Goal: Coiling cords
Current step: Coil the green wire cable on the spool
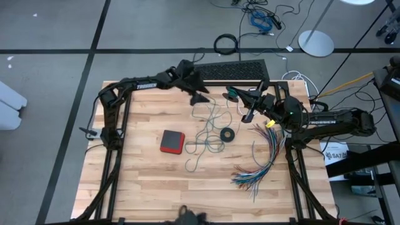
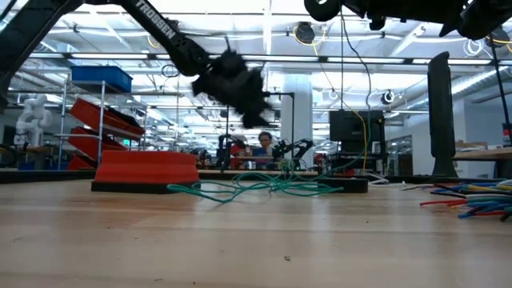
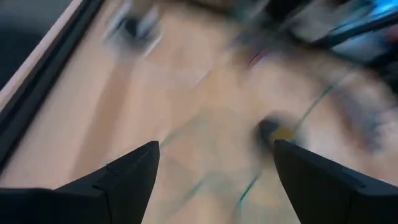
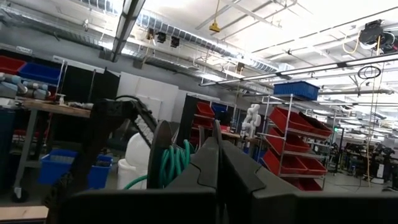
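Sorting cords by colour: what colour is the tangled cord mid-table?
Teal-green. The cord shows best in the high view, lying loose beside the red block.

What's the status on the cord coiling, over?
Left gripper open, raised over table's far side, empty. Right gripper shut, a coil of thin teal-green cord seen beside its fingers. More teal-green cord loose mid-table. Small black tape-like ring close by.

A loose cord [image 1: 209, 134] lies tangled at the table's [image 1: 144, 187] centre. A flat block [image 1: 172, 141] sits just left of it; a small ring [image 1: 227, 134] just right. A fanned wire bundle [image 1: 262, 156] spreads further right. A black mat lies on the floor beyond the far edge, behind the cord.
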Action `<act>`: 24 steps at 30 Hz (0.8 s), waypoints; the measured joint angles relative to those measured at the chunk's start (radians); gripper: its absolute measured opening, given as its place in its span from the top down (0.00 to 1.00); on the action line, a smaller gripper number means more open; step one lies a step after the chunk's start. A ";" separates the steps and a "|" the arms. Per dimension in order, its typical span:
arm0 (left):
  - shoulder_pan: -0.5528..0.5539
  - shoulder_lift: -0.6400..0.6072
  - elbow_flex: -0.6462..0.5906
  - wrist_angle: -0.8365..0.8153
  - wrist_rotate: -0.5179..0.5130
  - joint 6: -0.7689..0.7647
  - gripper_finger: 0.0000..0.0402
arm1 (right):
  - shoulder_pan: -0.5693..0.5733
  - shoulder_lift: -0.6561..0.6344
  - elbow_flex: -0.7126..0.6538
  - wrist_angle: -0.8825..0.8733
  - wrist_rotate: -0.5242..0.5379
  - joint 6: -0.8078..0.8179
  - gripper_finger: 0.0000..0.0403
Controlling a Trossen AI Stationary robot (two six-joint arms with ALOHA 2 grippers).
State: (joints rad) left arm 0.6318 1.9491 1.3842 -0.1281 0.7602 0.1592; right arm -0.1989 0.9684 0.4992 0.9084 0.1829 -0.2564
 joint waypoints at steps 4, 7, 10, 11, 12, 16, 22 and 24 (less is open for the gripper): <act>-0.115 -0.002 0.000 0.301 0.048 -0.047 0.20 | 0.000 0.000 0.000 -0.001 -0.001 0.001 1.00; -0.194 -0.002 0.000 0.542 0.011 -0.061 0.23 | 0.000 0.000 0.000 -0.012 -0.002 0.009 1.00; -0.248 -0.003 0.001 0.686 -0.102 -0.066 0.29 | 0.000 0.000 0.000 -0.012 -0.003 0.009 1.00; -0.256 -0.003 0.001 0.711 -0.110 -0.069 0.30 | 0.000 0.000 0.000 -0.010 -0.003 0.009 1.00; -0.258 -0.002 0.001 0.734 -0.105 -0.079 0.32 | 0.000 0.000 0.000 -0.010 -0.003 0.009 1.00; -0.251 0.028 0.001 0.863 -0.043 -0.207 0.36 | 0.000 0.000 0.000 -0.006 -0.007 0.009 1.00; -0.271 0.120 0.000 1.079 0.000 -0.361 0.36 | 0.000 0.000 0.000 0.009 -0.029 0.009 1.00; -0.274 0.137 0.000 1.161 0.015 -0.414 0.36 | 0.000 0.000 0.000 0.008 -0.029 0.009 1.00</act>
State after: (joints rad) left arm 0.3581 2.0864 1.3846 1.0333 0.7748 -0.2547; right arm -0.1989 0.9684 0.4992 0.9161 0.1539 -0.2474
